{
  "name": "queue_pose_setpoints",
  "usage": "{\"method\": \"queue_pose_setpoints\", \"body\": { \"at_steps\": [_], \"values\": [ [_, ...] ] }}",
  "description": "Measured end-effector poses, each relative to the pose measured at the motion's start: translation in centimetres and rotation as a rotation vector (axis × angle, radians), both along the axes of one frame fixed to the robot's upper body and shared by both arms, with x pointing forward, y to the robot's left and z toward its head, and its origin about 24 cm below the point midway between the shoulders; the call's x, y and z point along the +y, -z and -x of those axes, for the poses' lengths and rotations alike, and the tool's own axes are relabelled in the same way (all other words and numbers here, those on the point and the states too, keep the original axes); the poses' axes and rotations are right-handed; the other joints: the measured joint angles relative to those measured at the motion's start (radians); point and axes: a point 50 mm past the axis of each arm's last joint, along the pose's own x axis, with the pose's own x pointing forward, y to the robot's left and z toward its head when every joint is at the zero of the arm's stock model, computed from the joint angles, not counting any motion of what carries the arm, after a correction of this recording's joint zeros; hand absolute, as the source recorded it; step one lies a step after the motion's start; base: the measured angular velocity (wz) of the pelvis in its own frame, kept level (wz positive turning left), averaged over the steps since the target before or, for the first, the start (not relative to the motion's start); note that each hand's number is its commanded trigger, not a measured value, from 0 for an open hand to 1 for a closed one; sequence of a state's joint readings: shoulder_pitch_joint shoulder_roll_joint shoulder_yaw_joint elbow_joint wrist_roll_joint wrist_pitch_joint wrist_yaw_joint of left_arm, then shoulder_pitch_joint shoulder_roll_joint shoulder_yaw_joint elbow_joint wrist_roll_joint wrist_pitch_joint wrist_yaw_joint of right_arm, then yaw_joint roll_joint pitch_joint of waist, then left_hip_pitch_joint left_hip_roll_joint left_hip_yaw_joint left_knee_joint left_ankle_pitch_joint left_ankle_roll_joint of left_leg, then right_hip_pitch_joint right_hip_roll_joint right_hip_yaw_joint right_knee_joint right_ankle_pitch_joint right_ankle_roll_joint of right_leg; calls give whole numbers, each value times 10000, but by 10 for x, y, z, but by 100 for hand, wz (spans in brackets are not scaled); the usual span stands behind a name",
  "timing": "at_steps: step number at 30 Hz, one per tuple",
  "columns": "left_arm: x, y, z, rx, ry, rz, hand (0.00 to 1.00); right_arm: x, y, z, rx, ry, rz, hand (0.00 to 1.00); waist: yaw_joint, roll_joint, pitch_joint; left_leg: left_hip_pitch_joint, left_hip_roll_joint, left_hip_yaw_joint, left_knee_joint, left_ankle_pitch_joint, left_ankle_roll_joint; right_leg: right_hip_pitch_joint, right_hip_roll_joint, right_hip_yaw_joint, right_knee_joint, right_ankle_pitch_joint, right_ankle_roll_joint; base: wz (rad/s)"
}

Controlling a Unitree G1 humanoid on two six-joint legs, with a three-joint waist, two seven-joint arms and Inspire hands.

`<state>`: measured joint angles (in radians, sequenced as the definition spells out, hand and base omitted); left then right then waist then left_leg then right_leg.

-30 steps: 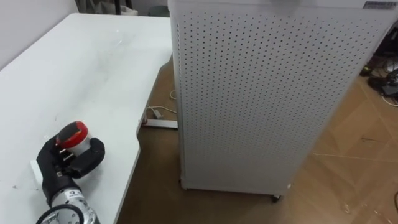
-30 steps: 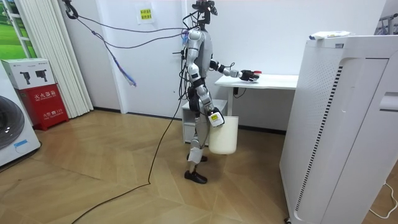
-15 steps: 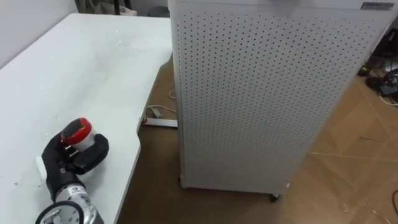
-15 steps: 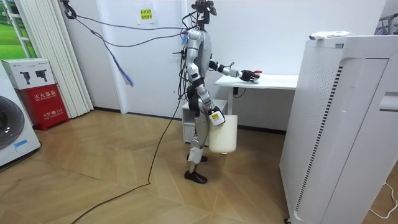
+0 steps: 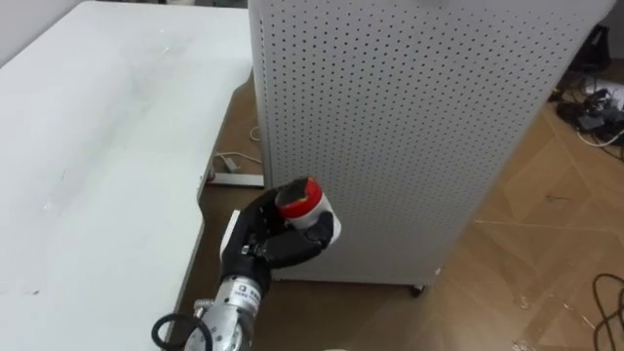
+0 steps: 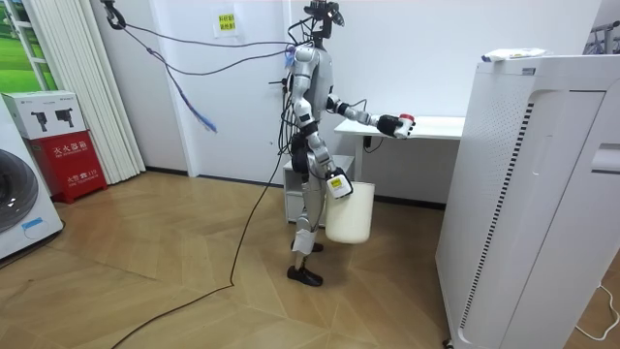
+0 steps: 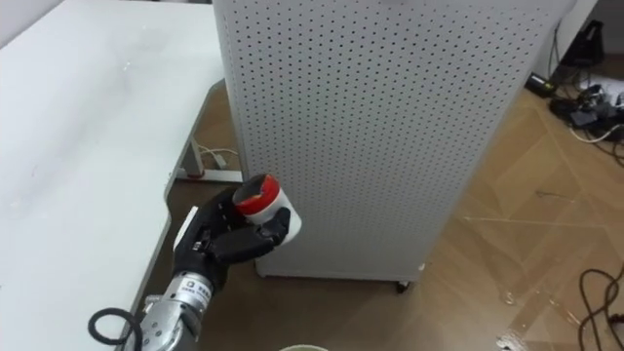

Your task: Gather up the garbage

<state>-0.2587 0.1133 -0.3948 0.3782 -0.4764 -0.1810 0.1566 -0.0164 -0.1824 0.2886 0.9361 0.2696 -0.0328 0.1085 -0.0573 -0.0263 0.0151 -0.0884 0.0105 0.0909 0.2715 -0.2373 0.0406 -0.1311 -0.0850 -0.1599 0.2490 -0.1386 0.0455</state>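
One jar [image 5: 304, 205]: small and white with a red cap; it was held upright in the left hand, past the table edge and above the floor, in front of the cabinet's perforated face.
Left hand [image 5: 263, 246]: black; the fingers and thumb were curled round the jar's lower body and the cap stood clear above them; the arm entered from the lower left.
Right hand [image 6: 336, 183]: it was low by the hip in the room view, at the rim of the bucket; its grip could not be told.
Bucket [image 6: 351, 215]: white; it hung beside the robot's thigh, clear of the floor.
Table [image 5: 97, 136]: white top; it lay to the left of the left hand.
Cabinet [image 5: 409, 117]: tall and white, with a dotted panel, on small casters, near the table's edge.
Power strip [image 5: 232, 179]: white; it lay on the floor between the table and the cabinet.
Floor [image 5: 546, 244]: wood pattern.
Stance: the robot stood upright on both feet by the table, left arm stretched forward toward it.
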Motion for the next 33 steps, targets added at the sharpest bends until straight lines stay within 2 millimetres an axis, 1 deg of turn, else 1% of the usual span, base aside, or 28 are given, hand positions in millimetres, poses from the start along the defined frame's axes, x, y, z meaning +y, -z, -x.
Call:
{"method": "queue_pose_setpoints", "body": {
  "at_steps": [2, 4, 6, 8, 11, 13, 20, 25, 29, 32, 33],
  "values": [
    [-1, -2, 1, -118, 287, 2, 100, -3, -2, -4, -100, 13, 76, 100, -6, 12, 7, -10, -6, 41, -1, 0, 0, -39, -13, -18, 25, 0, 0, -6],
    [-2, 1, 3, -64, 566, 31, 100, -4, -3, -8, -157, 60, 142, 100, 56, 21, 9, 0, -9, 87, -26, 0, 0, -82, -18, 30, 49, 0, 0, -8],
    [-3, 8, 9, 216, 864, 40, 100, -3, -5, -12, -277, 45, 157, 100, 68, 51, 22, 27, -3, 134, -26, 0, 0, -90, -17, 85, 51, 0, 1, -9],
    [-7, 17, 17, 596, 1362, -38, 100, -3, -9, -21, -504, 26, 175, 100, 53, 124, 59, 1, -5, 163, -28, 0, 0, -122, -19, 80, 66, 0, 1, 0],
    [-11, 25, 24, 853, 1836, -63, 100, -2, -14, -33, -848, 68, 296, 100, 53, 210, 92, -30, 3, 164, -29, 0, 0, -158, -7, 83, 84, 1, 1, 0],
    [-11, 27, 26, 925, 1967, -85, 100, -2, -16, -37, -1035, 127, 391, 100, 54, 246, 108, -36, 5, 164, -28, 0, 0, -164, -4, 83, 84, 1, 1, 0],
    [-8, 36, 33, 1170, 2266, -236, 100, -4, -19, -41, -1305, 330, 622, 100, 77, 340, 97, -348, 1, 170, -17, 0, 0, -497, 16, 208, 100, 14, 4, -2],
    [-4, 43, 39, 1448, 2469, -464, 100, -8, -17, -44, -1082, 416, 798, 100, 64, 398, 98, -473, 2, 169, -19, 0, 0, -619, 18, 199, 81, 14, 4, 0],
    [-2, 55, 44, 1962, 2741, -760, 100, -10, -19, -48, -1151, 402, 861, 100, 33, 409, 101, -491, -6, 200, -28, 0, 0, -650, 10, 200, 76, 13, 5, -1],
    [1, 64, 49, 2395, 2942, -1070, 100, -9, -22, -54, -1305, 356, 834, 100, -22, 419, 107, -687, -7, 250, -22, 1, 0, -870, 3, 201, 109, 12, 5, 0],
    [1, 67, 52, 2506, 3015, -1120, 93, -9, -23, -56, -1371, 335, 818, 100, -35, 426, 107, -784, -9, 264, -22, 1, 0, -984, 3, 221, 125, 12, 5, -4]
  ]
}}
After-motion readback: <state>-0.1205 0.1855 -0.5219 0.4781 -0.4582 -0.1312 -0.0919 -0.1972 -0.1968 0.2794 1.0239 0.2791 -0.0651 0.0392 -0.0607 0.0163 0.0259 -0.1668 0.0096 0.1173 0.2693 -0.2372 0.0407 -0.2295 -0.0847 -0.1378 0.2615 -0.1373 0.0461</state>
